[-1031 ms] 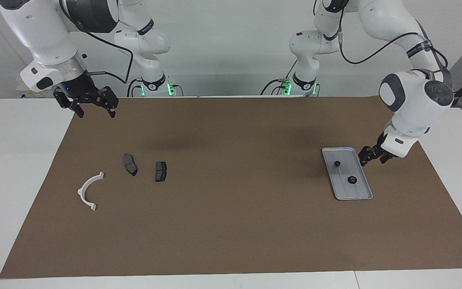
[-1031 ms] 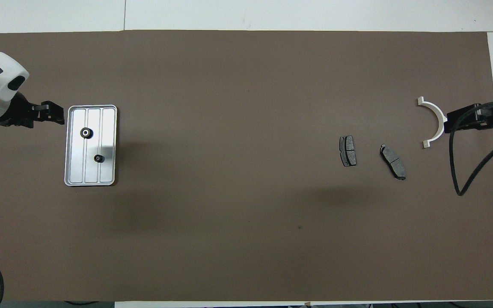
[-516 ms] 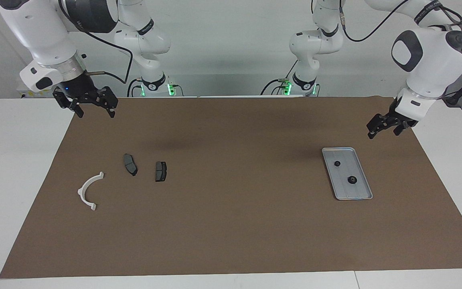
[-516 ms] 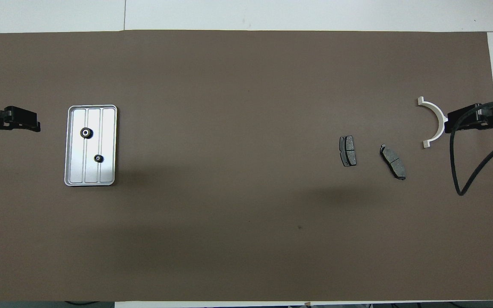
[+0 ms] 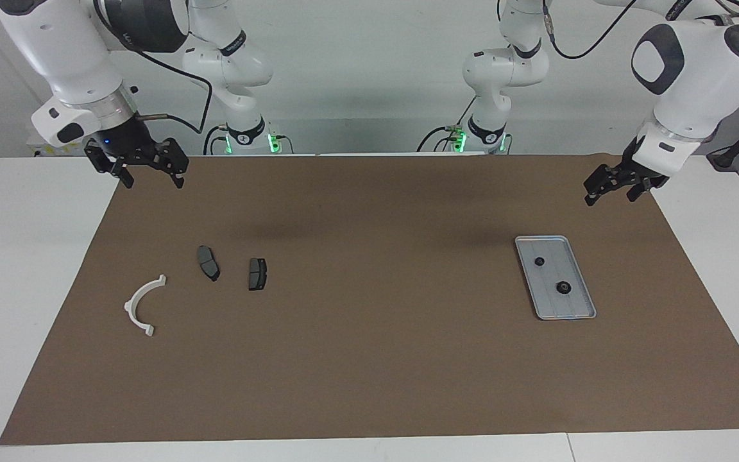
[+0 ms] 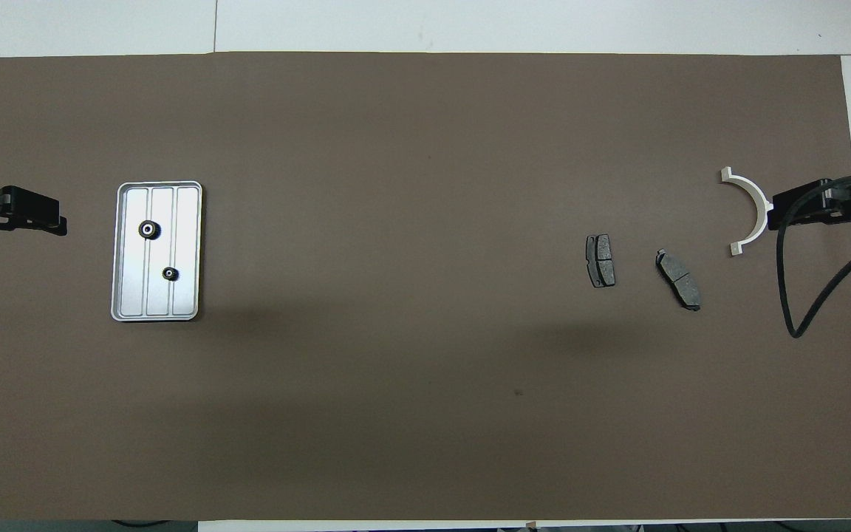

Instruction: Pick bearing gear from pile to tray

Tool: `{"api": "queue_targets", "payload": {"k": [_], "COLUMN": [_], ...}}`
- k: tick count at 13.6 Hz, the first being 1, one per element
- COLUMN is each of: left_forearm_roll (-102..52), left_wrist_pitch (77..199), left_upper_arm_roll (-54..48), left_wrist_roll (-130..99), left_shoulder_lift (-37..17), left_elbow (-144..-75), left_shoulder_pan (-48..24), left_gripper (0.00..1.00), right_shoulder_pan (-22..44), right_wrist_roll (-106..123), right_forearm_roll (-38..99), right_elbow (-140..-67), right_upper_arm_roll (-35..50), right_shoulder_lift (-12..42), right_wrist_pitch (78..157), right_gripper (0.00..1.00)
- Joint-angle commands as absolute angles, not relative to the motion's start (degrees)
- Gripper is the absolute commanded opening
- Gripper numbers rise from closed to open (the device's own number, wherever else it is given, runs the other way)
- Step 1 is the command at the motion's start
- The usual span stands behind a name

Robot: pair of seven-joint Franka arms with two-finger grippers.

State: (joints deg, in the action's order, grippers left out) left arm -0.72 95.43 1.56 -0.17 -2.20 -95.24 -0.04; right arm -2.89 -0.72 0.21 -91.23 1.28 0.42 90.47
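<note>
**A:** Taking twelve o'clock as pointing away from the robots, where are the arms hanging?

**B:** The left gripper [image 5: 608, 196] is hanging in the air over the edge of the brown mat [image 6: 425, 414] at the left arm's end of the table [image 5: 23, 256]. From overhead it is showing at nine o'clock of the tray [image 6: 186, 214], clear of the rim. Its fingers are standing apart and carrying nothing.

**A:** And the other one?

**B:** The right gripper [image 5: 154, 181] is waiting high over the mat's edge at the right arm's end. Its fingers are spread wide and holding nothing. From overhead its tips are seeming to meet the white semicircular bracket [image 6: 752, 208], but the facing view is showing it well above that part.

**A:** What is lying closest to the robots?

**B:** The pile's tilted brake pad [image 6: 678, 278] is lying nearest. The second brake pad [image 6: 600, 260] is sitting at ten o'clock of it, near it but apart. The bracket is resting at two o'clock of the tilted pad, its open side facing nine o'clock.

**A:** Where are the bearing gears lying?

**B:** Both are lying flat in the tray, which is sitting lengthwise near the left arm's end, well apart from the pile. The smaller gear [image 6: 170, 274] is sitting toward the tray's nearer half. The larger gear [image 6: 148, 230] is sitting at eleven o'clock of it, not touching it.
</note>
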Motion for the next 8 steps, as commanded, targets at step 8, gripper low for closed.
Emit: {"api": "queue_targets", "payload": {"k": [8], "left_forearm_roll": [-1.5], "left_wrist_pitch": [92.64], "left_upper_arm_roll": [1.94], "left_wrist_roll": [-0.09], "left_shoulder_lift": [-0.35], "left_elbow": [-93.96], "left_shoulder_pan": [-0.53], "left_gripper": [1.0], "right_shoulder_pan": [-3.6], "right_wrist_roll": [-1.49], "right_forearm_roll": [-0.18], "right_elbow": [-91.05], "right_upper_arm_roll": [1.85], "right_shoulder_lift": [0.35], "right_wrist_pitch": [89.82], "right_gripper": [1.0]}}
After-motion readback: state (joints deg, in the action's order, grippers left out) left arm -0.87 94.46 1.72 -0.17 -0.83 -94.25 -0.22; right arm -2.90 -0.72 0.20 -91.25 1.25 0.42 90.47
